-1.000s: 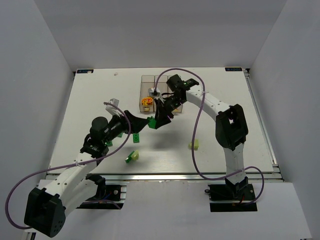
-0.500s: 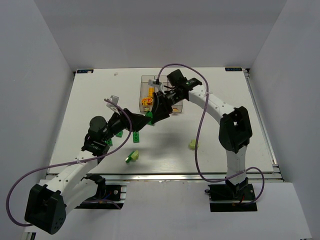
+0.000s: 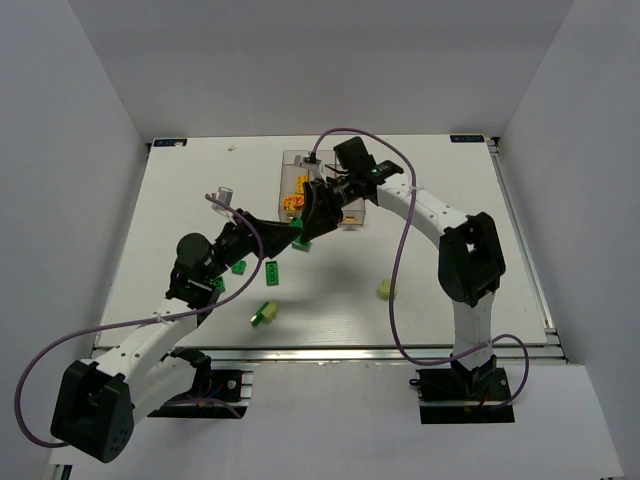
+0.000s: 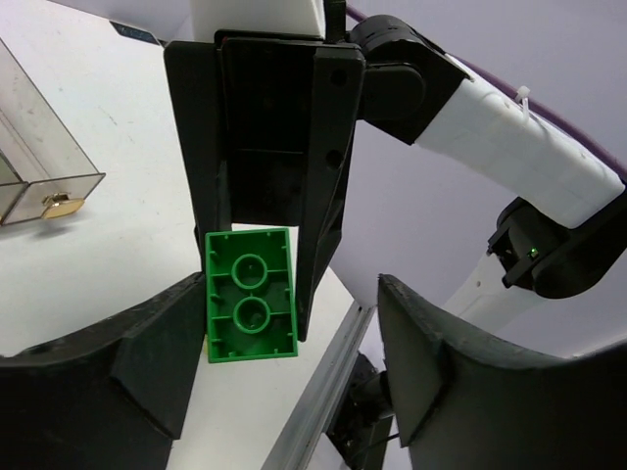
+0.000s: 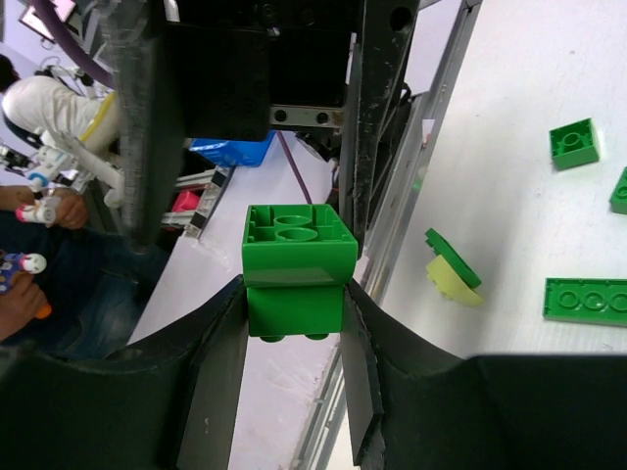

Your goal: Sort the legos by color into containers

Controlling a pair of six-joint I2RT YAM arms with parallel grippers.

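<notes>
The right end effector (image 5: 294,304) grips a green brick (image 5: 294,257) in mid-air above the tabletop (image 3: 450,200), near the clear containers (image 3: 292,158). The left end effector (image 4: 292,323) stands open, the brick between its fingers (image 4: 118,372).

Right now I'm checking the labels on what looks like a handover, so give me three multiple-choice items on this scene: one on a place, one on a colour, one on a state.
1. Where does the lone pale yellow-green brick lie?
A. in a container
B. on the table, apart from the other bricks
C. stacked on an orange brick

2. What colour is the held brick in the right gripper?
A. orange
B. blue
C. bright green

3. How does the left gripper stand?
A. open, fingers apart
B. shut on an orange brick
C. out of every view

Answers:
1 B, since the top view shows it alone on the white surface.
2 C, since the right wrist view shows a green brick clamped between the fingers.
3 A, since the left wrist view shows a wide gap between its fingers.
</notes>
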